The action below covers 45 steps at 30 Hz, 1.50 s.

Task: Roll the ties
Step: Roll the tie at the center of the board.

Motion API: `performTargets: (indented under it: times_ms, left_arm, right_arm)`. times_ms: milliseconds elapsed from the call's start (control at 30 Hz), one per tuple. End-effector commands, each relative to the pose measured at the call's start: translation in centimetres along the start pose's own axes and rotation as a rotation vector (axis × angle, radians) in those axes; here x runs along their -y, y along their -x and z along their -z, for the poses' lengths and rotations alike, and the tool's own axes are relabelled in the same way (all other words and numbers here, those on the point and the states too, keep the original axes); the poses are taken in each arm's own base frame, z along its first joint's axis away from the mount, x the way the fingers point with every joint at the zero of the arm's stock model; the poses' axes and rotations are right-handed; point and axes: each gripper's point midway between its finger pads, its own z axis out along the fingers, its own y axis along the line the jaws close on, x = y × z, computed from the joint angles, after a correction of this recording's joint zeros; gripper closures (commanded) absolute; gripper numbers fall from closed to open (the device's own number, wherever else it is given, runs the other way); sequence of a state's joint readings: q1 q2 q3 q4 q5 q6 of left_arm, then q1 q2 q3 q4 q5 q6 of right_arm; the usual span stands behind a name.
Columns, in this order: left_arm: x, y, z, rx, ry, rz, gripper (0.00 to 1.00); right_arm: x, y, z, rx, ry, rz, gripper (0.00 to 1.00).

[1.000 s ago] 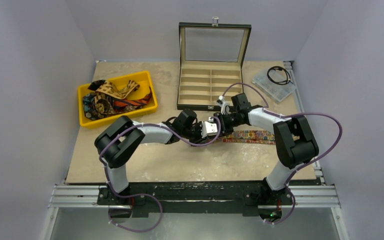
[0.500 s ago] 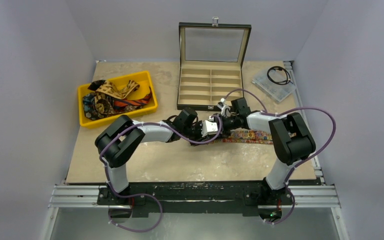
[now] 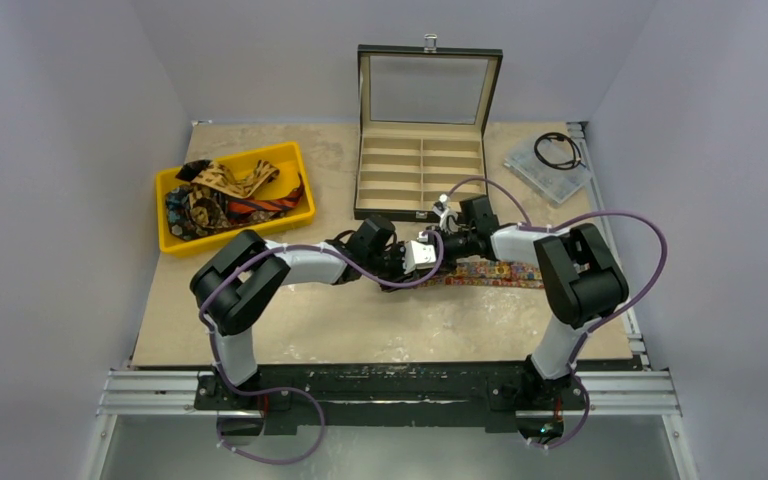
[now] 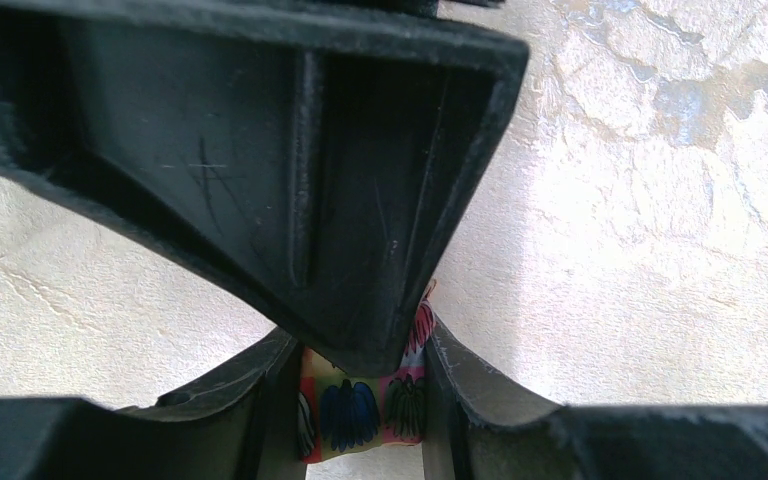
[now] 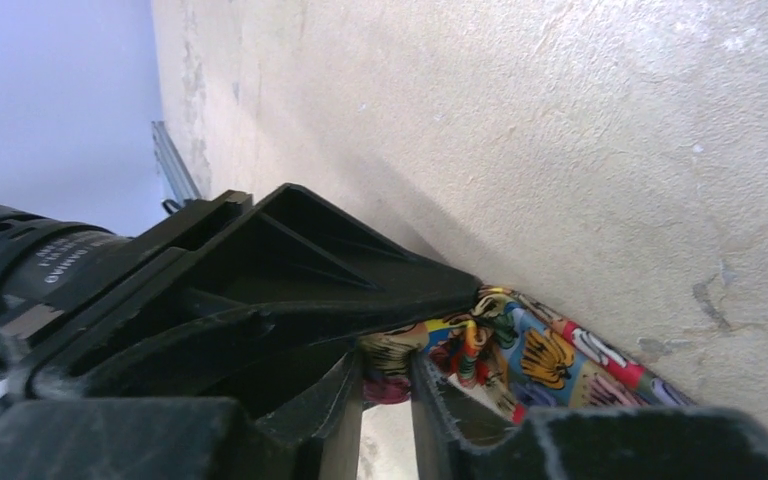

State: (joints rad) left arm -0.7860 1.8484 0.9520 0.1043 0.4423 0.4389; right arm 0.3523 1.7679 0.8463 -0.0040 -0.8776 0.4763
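Right arm's elbow has swung in a touch, nudging the right gripper (image 5: pixel 387 375) closer, tip to tip with the left gripper (image 4: pixel 360 390), and both are pinched shut on the near end of the multicoloured floral fabric necktie (image 5: pixel 535 355). From that pinch the loose length runs flat along the table, straight ahead of the left fingers and back under the right wrist. I reckon the roll must travel along that axis.
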Motion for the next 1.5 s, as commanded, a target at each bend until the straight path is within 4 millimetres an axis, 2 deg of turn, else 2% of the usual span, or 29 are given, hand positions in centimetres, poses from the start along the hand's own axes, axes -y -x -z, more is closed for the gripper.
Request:
performTargets:
  times_ms: [0, 133, 200, 333, 467, 633, 900, 1033, 1167, 1233, 1300, 1467]
  left_arm:
    - [2.7, -7.7, 0.2, -0.246, -0.066, 0.096, 0.75]
    - [2.8, -7.4, 0.2, -0.239, -0.067, 0.107, 0.73]
    - [2.8, -7.0, 0.2, -0.221, -0.071, 0.117, 0.69]
    - [2.6, -5.4, 0.3, -0.127, -0.067, 0.127, 0.48]
    - [2.3, -3.2, 0.8, 0.021, -0.052, 0.124, 0.40]
    - [2.2, -1.0, 1.5, 0.183, -0.031, 0.101, 0.39]
    - [1.4, -0.5, 0.8, 0.286, 0.025, 0.022, 0.39]
    - [0.1, 0.0, 0.2, 0.295, 0.067, 0.005, 0.38]
    - [-0.4, 1.1, 0.4, 0.318, 0.080, -0.008, 0.26]
    - [-0.6, 1.3, 0.5, 0.314, 0.086, -0.013, 0.25]
    - [-0.6, 0.8, 0.2, 0.279, 0.076, -0.033, 0.28]
    - [-0.3, 0.8, -0.6, 0.262, 0.085, -0.118, 0.44]
  right_arm:
    - [1.2, -1.1, -0.1, -0.072, -0.043, 0.038, 0.80]
    - [2.3, -1.1, -0.1, -0.086, -0.087, 0.074, 1.00]
    - [3.1, -1.0, -0.2, -0.089, -0.119, 0.083, 1.00]
    - [5.0, -1.1, -0.2, -0.097, -0.202, 0.102, 1.00]
    - [6.7, -1.3, 0.1, -0.102, -0.285, 0.104, 1.00]
    - [7.3, -1.5, 0.3, -0.112, -0.314, 0.108, 1.00]
    - [8.6, -1.7, 0.8, -0.131, -0.339, 0.065, 1.00]
    - [8.5, -1.7, 0.8, -0.146, -0.329, 0.075, 1.00]
    - [8.2, -2.0, 0.7, -0.153, -0.307, 0.078, 1.00]
    - [7.9, -2.0, 0.7, -0.154, -0.294, 0.079, 1.00]
    - [7.7, -2.1, 0.6, -0.155, -0.284, 0.082, 1.00]
    - [7.1, -2.0, 0.4, -0.157, -0.262, 0.086, 1.00]
